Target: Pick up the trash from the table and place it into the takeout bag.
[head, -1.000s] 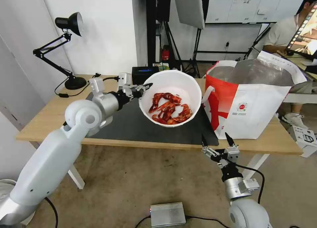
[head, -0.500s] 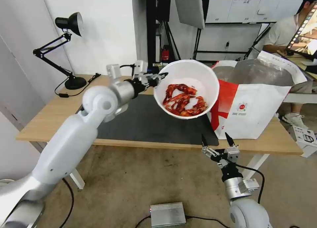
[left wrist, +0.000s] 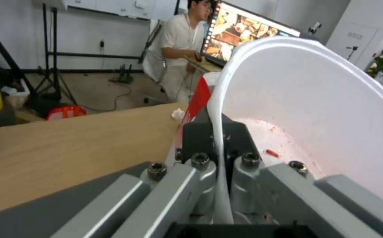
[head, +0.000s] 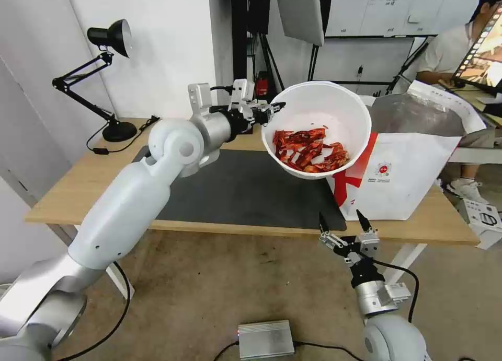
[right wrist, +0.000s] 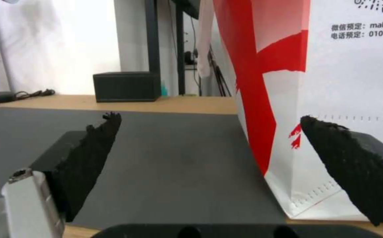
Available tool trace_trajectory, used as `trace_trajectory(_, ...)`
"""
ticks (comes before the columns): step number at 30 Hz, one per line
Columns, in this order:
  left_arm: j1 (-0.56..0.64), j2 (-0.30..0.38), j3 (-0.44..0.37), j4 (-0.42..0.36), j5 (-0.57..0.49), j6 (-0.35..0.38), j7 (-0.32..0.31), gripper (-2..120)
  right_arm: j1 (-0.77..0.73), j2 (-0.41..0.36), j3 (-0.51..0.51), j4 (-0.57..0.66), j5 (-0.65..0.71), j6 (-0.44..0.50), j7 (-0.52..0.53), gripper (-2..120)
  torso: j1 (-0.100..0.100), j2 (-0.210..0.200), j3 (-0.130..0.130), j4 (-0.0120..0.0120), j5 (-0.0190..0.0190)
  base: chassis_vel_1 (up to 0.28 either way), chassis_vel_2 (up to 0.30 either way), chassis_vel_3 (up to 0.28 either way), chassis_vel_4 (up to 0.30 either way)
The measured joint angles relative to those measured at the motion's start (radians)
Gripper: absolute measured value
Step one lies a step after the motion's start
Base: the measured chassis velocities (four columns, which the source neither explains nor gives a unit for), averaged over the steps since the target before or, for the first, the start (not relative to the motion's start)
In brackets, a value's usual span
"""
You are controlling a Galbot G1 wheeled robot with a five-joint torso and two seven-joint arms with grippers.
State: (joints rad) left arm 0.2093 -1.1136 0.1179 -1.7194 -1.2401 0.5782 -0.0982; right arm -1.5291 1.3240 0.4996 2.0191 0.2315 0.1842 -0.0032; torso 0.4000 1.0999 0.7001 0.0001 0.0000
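My left gripper (head: 273,107) is shut on the rim of the white round bowl (head: 320,97), which holds red crayfish shells (head: 308,151) and hangs tilted in the air beside the near left corner of the takeout bag (head: 413,167). In the left wrist view the bowl's rim (left wrist: 221,109) is pinched between the fingers (left wrist: 200,145). A small crumpled white tissue (left wrist: 177,114) lies on the table (left wrist: 68,138) by the bag. My right gripper (head: 342,224) is held open at the table's front edge, a little above the table top, and the bag's red and white side (right wrist: 332,82) stands just beyond it.
A dark grey mat (head: 246,188) covers the middle of the table. A black desk lamp (head: 107,42) stands at the back left. A black box (right wrist: 126,86) sits at the far edge of the table. A grey metal box (head: 265,339) lies on the floor.
My left arm has carried the bowl up and to the right, from over the mat to beside the bag's opening. The right arm has not moved.
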Motion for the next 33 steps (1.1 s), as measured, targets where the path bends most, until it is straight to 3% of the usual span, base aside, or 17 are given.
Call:
trace_trajectory(10,-0.113,-0.087,0.061,0.088,-0.017,0.002,-0.017,0,0.000,0.000,0.000,0.000,0.000,0.000,0.000,100,0.000,0.000,0.000,-0.0002,0.0000,0.000,0.000,0.000,0.000)
trace_trajectory(23,-0.197,-0.143,0.111,0.150,-0.028,0.003,-0.022,0,0.000,0.000,0.000,0.000,0.000,0.000,0.000,100,0.000,0.000,0.000,-0.0001,0.0000,0.000,0.000,0.000,0.000)
trace_trajectory(33,-0.272,-0.254,0.139,0.265,-0.019,0.001,-0.030,0,0.000,0.000,0.000,0.000,0.000,0.000,0.000,100,0.000,0.000,0.000,0.0000,0.0000,0.000,0.000,0.000,0.000)
